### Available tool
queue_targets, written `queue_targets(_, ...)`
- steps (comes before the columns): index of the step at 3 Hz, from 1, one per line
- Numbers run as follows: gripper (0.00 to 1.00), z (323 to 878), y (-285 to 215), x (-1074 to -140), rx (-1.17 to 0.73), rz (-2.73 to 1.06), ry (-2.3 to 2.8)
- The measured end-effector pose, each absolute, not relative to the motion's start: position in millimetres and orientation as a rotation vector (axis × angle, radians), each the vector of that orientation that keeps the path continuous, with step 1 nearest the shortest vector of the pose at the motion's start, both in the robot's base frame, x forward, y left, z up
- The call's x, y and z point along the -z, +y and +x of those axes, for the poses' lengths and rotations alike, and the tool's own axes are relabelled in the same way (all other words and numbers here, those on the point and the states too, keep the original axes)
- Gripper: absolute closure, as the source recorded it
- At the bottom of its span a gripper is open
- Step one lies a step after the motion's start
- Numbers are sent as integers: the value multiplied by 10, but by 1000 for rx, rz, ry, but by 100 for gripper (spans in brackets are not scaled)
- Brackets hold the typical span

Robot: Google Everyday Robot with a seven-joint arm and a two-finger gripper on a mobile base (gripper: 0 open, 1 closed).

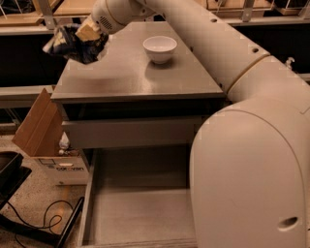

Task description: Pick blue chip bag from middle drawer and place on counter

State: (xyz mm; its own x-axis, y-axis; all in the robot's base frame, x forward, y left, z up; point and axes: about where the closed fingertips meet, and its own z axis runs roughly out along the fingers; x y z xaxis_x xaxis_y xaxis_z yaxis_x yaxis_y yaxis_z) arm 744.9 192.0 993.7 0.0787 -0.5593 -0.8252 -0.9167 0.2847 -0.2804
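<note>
The blue chip bag [72, 42] is crumpled dark-blue foil, in the air above the counter's far left corner. My gripper [88, 32] is opening on the bag at its right side, with tan fingers [85, 33] showing against the foil. The counter [131, 72] is a smooth grey top below the bag. The middle drawer [140, 208] is pulled out at the bottom of the view, with a bare grey floor. My white arm crosses from the upper middle to the lower right and hides the drawer's right side.
A white bowl [160, 48] stands on the counter's far middle. An open cardboard box [46, 140] sits on the floor left of the cabinet. Black cables [29, 223] lie on the floor at lower left. Wooden shelving [19, 14] runs along the back.
</note>
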Motion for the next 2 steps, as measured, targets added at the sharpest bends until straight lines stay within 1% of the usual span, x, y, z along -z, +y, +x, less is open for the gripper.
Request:
queue_targets(1, 5, 7446, 1943, -9915, -473, -1394, 1599)
queue_targets(2, 0, 7445, 1956, -9903, -475, -1396, 1599)
